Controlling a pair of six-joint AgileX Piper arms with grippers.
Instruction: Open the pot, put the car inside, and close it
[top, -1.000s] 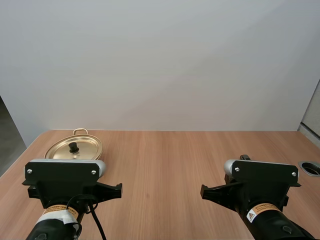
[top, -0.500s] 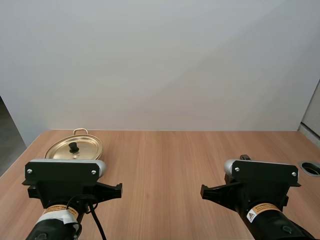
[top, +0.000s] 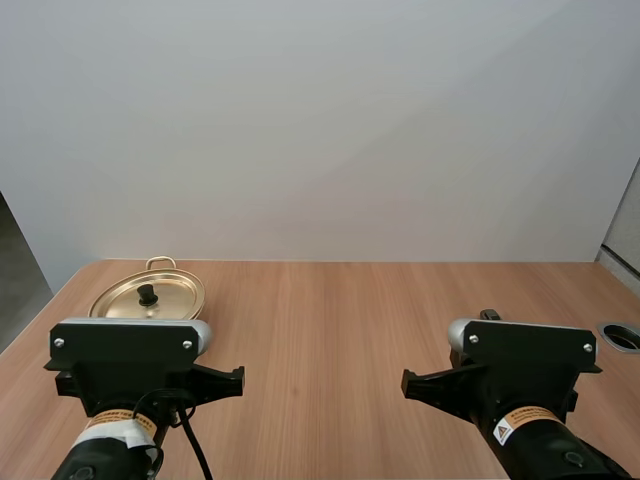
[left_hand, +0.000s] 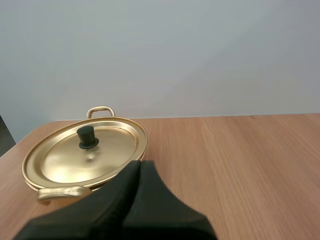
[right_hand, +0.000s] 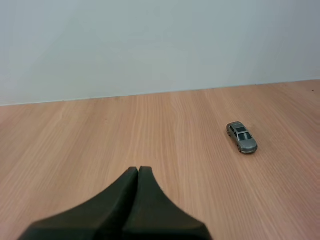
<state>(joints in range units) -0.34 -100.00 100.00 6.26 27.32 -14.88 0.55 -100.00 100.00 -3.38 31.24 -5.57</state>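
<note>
Pot (left_hand: 59, 193): stands near the table's (top: 330, 320) far left corner, upright, one loop handle toward the far edge and one toward the left arm. That puts it straight ahead of the left gripper, so the opening step likely falls to that arm.
Lid (left_hand: 95, 157): seated flat on the pot, so the pot is closed. Its black knob (left_hand: 87, 137) stands up at the centre, the one obvious place to pinch.
Car (right_hand: 242, 137): small and grey, on its wheels on bare wood, on the table's right side and short of the far edge. It sits ahead of the right gripper and off toward the right edge, well apart from the pot.
Left gripper (left_hand: 138, 165): fingers pressed together into one dark wedge, holding nothing. It is low over the near edge, aimed at the pot and not touching it.
Right gripper (right_hand: 138, 171): fingers likewise together and empty, back by the near edge and well short of the car.
Stage: nothing done yet, by the look of it. Both arms sit in a parked pose.
Next need: the left fingers must part before they can take the knob. The lid has to come off before the car can go in.
</note>
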